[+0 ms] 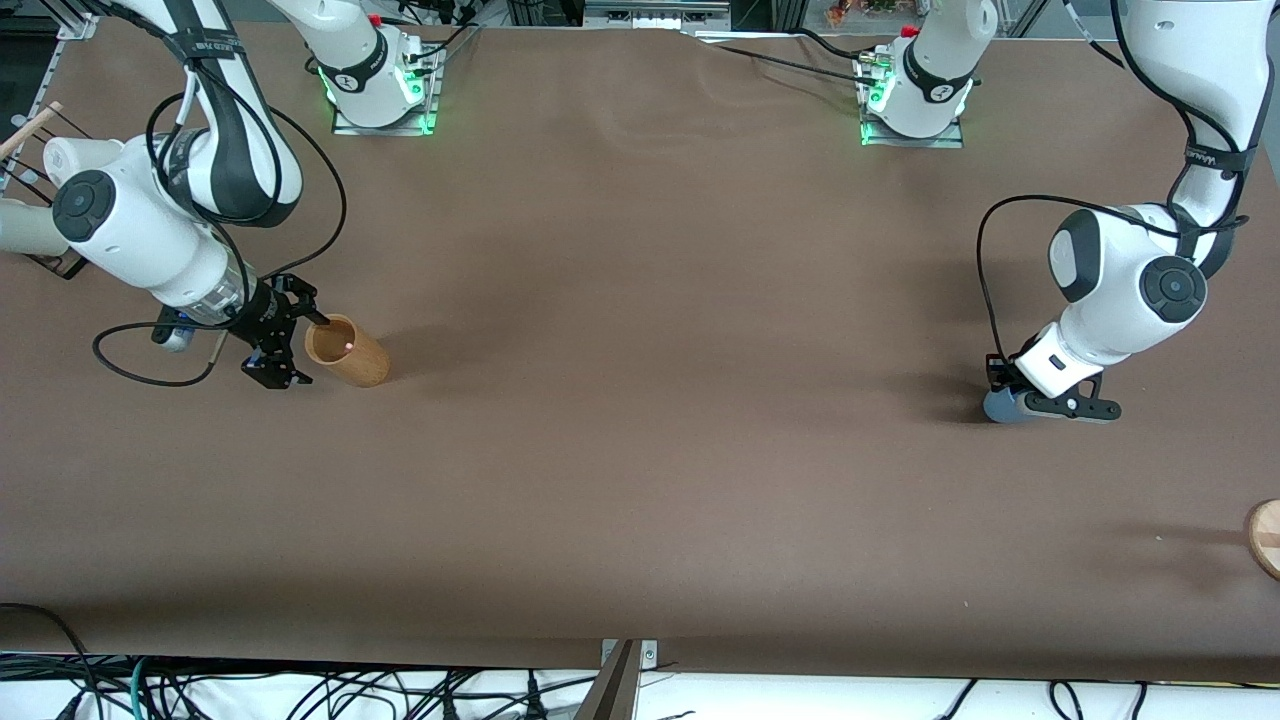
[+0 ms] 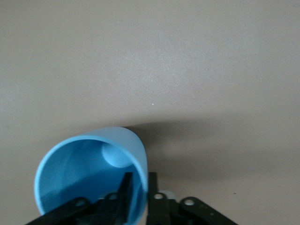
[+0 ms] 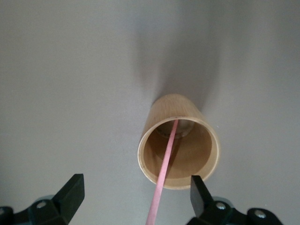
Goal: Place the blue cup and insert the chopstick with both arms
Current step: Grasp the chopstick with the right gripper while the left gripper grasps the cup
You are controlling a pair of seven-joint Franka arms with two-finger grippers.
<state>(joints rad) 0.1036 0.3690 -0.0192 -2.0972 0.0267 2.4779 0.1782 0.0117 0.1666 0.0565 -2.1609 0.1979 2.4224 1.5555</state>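
Two arms work on the brown bench, each at its own end. Nearest to the front camera, at the edge of the bench on the left arm's end, lies part of a round wooden piece, well apart from everything else.

Farther from the camera, at the left arm's end, the left end effector is low at the bench and pinches the blue cup. In the left wrist view one finger is inside the blue cup and the other is outside, so the cup's wall is pressed between them. Whether the cup touches the bench or is a little above it, I cannot tell.

Still a little farther from the camera, at the right arm's end, the tan cup stands on the bench. The chopstick leans inside it, its lower end at the bottom of the tan cup and its upper part coming out over the rim. The right end effector is just beside this cup. Its fingers are spread wide, one on each side of the chopstick, and they do not touch it.
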